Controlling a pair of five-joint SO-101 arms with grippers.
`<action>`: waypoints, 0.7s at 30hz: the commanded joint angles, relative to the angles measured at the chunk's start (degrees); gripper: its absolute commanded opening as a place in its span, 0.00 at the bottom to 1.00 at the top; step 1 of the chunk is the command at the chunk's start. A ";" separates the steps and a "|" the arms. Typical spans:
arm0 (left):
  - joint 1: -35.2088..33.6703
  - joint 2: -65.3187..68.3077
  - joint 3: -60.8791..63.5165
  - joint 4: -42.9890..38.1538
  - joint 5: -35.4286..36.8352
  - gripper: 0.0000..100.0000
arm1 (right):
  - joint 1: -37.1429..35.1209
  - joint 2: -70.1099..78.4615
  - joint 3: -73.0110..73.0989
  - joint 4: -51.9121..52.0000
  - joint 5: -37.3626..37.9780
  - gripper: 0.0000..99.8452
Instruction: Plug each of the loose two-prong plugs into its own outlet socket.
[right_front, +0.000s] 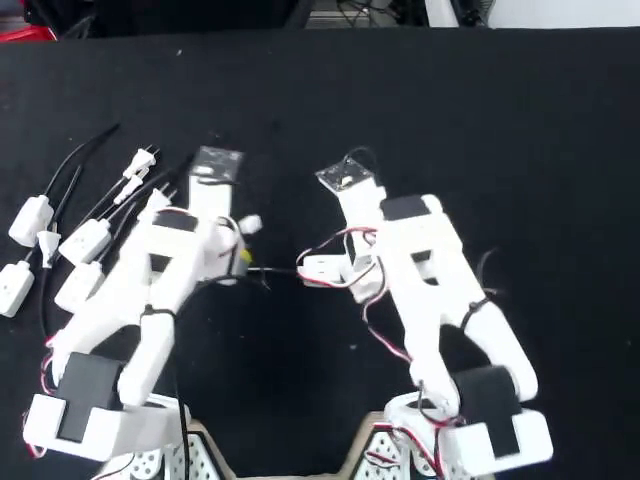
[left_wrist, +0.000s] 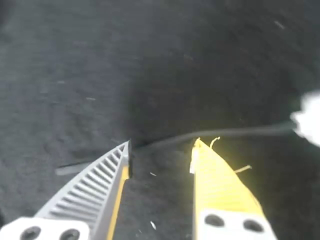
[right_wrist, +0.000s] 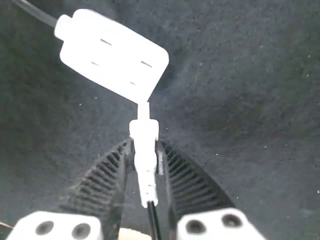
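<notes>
In the right wrist view the right gripper (right_wrist: 145, 150) pinches a white plug (right_wrist: 144, 142) between its two ribbed black fingers. The plug's body stands lengthwise between them, and its thin black cord runs back between the finger bases and out of the frame. The plug's front end meets the edge of a white outlet socket (right_wrist: 112, 60) that lies tilted on the black table (right_wrist: 250, 100). The prongs are hidden where the two touch, so how far they are seated cannot be told. The socket's face shows slim slots, and its own cord is cut off by the frame edge. In the high view the right gripper (right_front: 350, 178) sits near mid-table, and what it grips cannot be made out there. The left gripper (left_wrist: 162, 146) has its jaws spread with nothing between them. Its grey ribbed finger and its yellow finger hang just over the cloth. A black cable (left_wrist: 235, 133) runs across just beyond the tips toward a white shape (left_wrist: 311, 117), which is cut by the frame edge and cannot be identified. In the high view the left gripper (right_front: 215, 168) is near a cluster on the left arm's side of the table. There several white sockets (right_front: 85, 240) and loose plugs (right_front: 140, 160) lie with their black cords, some partly covered by the arm.
</notes>
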 joint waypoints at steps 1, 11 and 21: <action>2.77 -1.41 -0.75 1.93 -1.32 0.20 | 1.05 0.66 -4.26 -0.88 0.44 0.01; 2.42 -1.41 -0.84 2.02 -1.41 0.20 | 2.99 0.84 -6.81 1.05 0.44 0.01; 2.33 -1.41 -0.92 1.58 -1.05 0.20 | 12.48 0.75 -7.69 0.44 6.86 0.01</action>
